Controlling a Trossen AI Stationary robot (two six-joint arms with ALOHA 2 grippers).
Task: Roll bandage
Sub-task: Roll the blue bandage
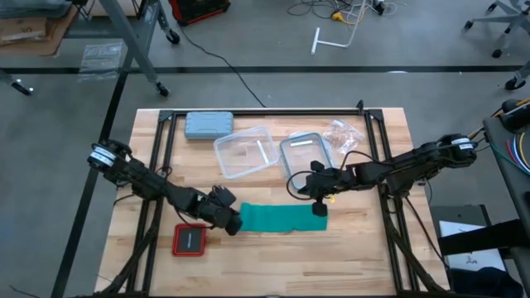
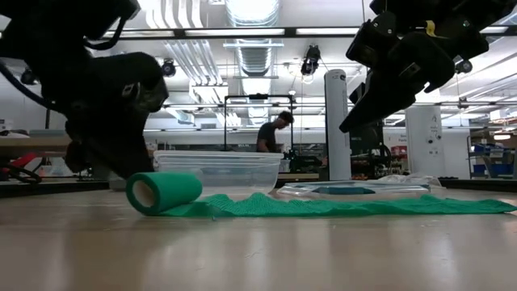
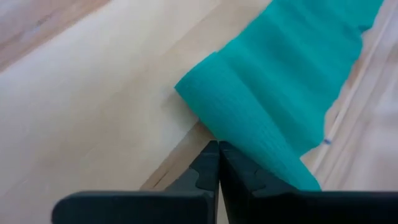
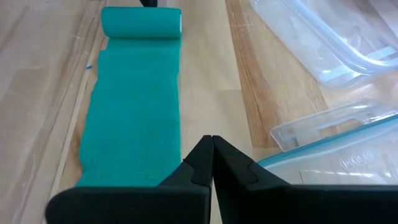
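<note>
My arms: two, left and right.
My grippers: two, the left gripper (image 1: 234,222) with fingers pressed together, the right gripper (image 1: 320,209) likewise.
Bandages: one, the teal-green bandage (image 1: 281,218), partly rolled.
Clear plastic containers: one, the clear container (image 1: 244,152).
Clear lids: one, the clear lid (image 1: 305,156).
Grey-blue cases: one, the grey-blue case (image 1: 208,124).
Red-rimmed black squares: one, the red-edged pad (image 1: 190,241).
Crinkled clear bags: one, the plastic bag (image 1: 341,134).
People behind the table: one, a person (image 2: 271,132).

Overhead, tabletop, two wrist views (bandage (image 1: 281,218) shared)
</note>
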